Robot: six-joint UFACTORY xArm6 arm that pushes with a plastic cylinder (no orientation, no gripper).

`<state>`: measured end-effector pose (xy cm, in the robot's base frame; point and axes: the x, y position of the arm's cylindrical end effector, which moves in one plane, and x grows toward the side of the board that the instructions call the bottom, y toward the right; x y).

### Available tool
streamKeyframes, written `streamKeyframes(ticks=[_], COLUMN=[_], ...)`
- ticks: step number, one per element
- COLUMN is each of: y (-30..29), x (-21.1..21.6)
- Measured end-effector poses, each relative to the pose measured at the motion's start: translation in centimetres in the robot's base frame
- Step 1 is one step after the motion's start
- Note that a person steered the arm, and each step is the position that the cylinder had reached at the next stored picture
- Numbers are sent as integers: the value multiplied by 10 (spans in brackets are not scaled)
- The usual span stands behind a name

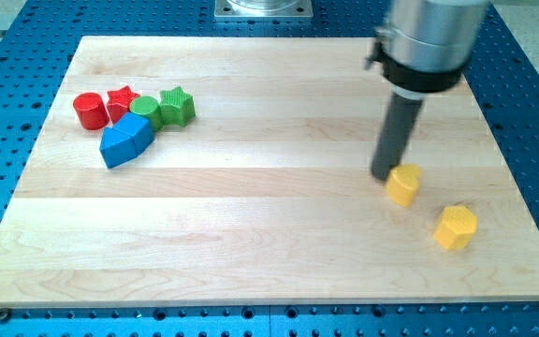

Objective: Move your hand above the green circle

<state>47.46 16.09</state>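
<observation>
Eight small blocks sit on a pale wooden surface [251, 234] made of joined planks, which rests on a blue perforated metal base [531, 112]. Six are clustered at the view's upper left: one red cylinder [89, 110], one red star [122, 101], one green circle [144, 108], one green star [177, 106] and two touching blue blocks, a cube and a triangular one. The green circle lies between the two stars, touching the blue cube just below it. Two yellow blocks sit at the view's right, well apart from the cluster: one small yellow block [403, 184], shape unclear, and one yellow hexagonal block [456, 227]. All look like matte plastic. A grey metal cylinder carries a dark straight rod; my tip [383, 176] rests just left of the small yellow block, nearly touching it. There are no jaws to report, only the rod.
</observation>
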Motion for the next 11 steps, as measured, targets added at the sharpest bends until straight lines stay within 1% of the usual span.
streamKeyframes(ticks=[2,3,4,5,6,7,8,10,11], y=[35,35,51,57,26,-73,-90,-95,-163], x=[9,35,13,-68,-144,-174,-177,-176,-168])
